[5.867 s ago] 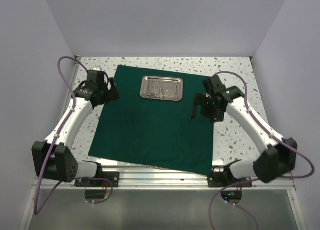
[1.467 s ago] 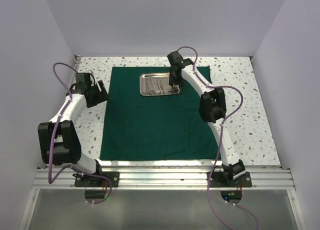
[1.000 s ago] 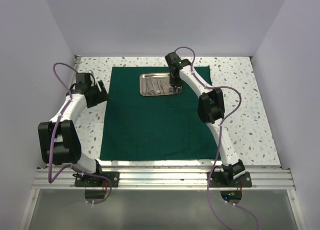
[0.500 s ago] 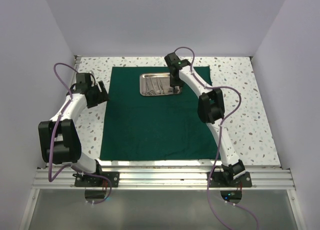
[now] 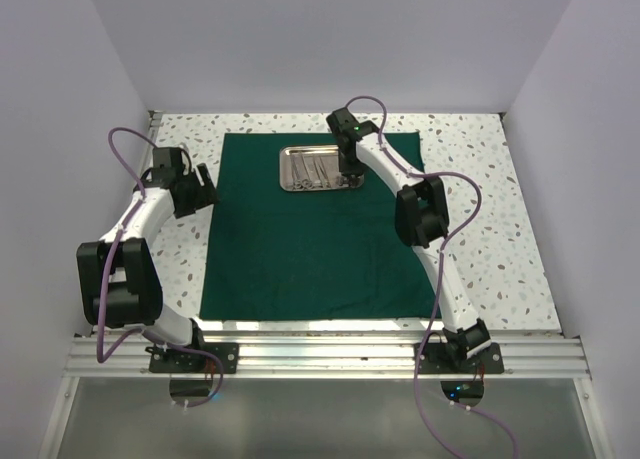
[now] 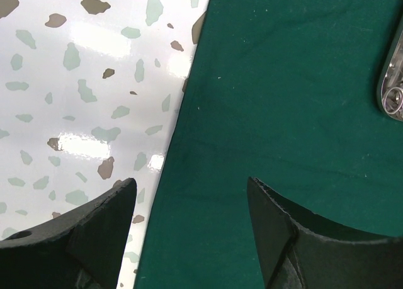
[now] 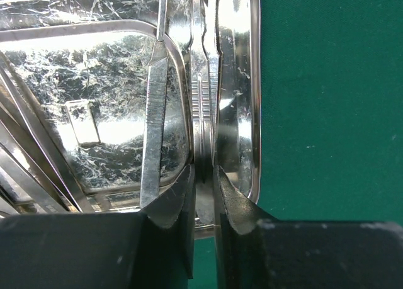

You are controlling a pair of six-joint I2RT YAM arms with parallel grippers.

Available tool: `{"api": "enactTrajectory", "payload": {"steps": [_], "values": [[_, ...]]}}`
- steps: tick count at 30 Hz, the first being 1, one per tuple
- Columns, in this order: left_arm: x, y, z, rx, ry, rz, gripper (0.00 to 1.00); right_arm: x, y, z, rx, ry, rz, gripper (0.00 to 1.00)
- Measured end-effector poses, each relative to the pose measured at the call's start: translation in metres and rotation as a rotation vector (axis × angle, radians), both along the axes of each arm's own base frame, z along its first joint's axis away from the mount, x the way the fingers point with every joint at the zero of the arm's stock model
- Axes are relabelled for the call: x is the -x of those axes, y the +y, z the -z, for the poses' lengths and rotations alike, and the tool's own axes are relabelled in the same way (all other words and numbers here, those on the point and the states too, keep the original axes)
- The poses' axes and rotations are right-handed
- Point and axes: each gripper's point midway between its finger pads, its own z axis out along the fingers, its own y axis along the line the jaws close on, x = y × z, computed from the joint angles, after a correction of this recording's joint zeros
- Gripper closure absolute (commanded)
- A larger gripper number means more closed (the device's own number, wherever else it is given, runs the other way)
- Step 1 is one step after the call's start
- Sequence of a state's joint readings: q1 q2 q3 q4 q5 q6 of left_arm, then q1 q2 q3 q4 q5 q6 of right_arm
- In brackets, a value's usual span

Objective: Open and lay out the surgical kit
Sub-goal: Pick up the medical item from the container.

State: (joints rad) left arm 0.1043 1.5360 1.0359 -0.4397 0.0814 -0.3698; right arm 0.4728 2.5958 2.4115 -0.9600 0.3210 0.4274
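Note:
The dark green cloth (image 5: 310, 234) lies spread flat, with the shiny steel tray (image 5: 300, 169) on its far middle. Slim silver instruments lie in the tray. My right gripper (image 5: 347, 171) reaches down at the tray's right end; in the right wrist view it (image 7: 203, 182) is shut on a slim silver instrument (image 7: 203, 100) lying along the tray's right rim (image 7: 242, 81). A flat-handled instrument (image 7: 154, 113) lies just left of it. My left gripper (image 5: 205, 191) hovers open over the cloth's left edge (image 6: 182, 125), nothing between its fingers (image 6: 101, 226). A corner of the tray (image 6: 393, 81) shows at the right of that view.
The speckled tabletop (image 5: 470, 209) borders the cloth on both sides. White walls close in the back and sides. An aluminium rail (image 5: 330, 354) runs along the near edge by the arm bases. Purple cables loop off both arms.
The right gripper's fingers have closed on the instrument at the tray's right rim; its wrist moved a long way across and down to the tray. The left arm has moved down and a little to the side.

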Motion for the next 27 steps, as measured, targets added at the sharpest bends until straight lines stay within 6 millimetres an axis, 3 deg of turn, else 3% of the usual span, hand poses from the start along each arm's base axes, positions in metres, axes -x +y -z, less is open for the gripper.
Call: {"api": "enactTrajectory", "payload": {"steps": [3, 18, 27], "values": [[0.000, 0.000, 0.000, 0.000, 0.001, 0.000, 0.26, 0.000, 0.000, 0.000, 0.000, 0.000, 0.000, 1.00], [0.002, -0.004, -0.005, 0.015, -0.018, 0.008, 0.26, 0.007, -0.004, -0.012, 0.001, 0.017, 0.002, 1.00], [0.006, -0.011, -0.013, 0.048, -0.051, 0.025, 0.26, 0.019, -0.010, -0.069, -0.029, -0.037, 0.005, 1.00]]}}
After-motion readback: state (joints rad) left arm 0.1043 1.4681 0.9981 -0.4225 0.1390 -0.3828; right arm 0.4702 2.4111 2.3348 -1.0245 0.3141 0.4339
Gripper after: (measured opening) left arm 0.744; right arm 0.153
